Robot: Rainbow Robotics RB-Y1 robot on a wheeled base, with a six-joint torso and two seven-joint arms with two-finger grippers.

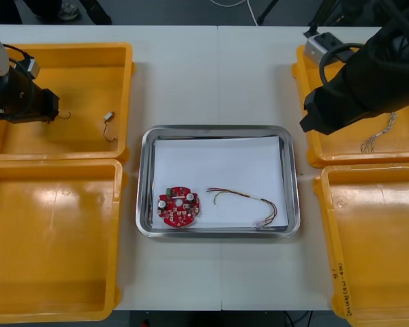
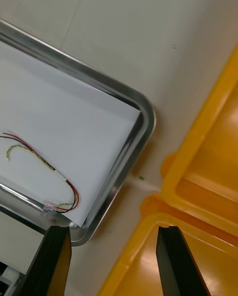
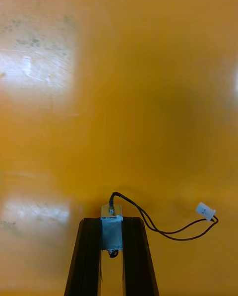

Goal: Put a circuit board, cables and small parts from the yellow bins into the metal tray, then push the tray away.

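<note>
"While the left gripper (image 3: 112,222) hung in the far left yellow bin (image 1: 88,51), what did it hold?"

"A small metal part (image 3: 111,234), pinched between its fingers."

"And the right gripper (image 2: 113,231)?"

"Spread wide, holding nothing, just right of the metal tray (image 1: 218,129). The circuit board (image 1: 179,208) and the red and yellow cable (image 1: 245,199) lay inside, near side."

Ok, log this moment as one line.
left gripper: shut on small metal part, far left yellow bin | right gripper: open, right of metal tray | in tray: circuit board, red and yellow cable
</note>
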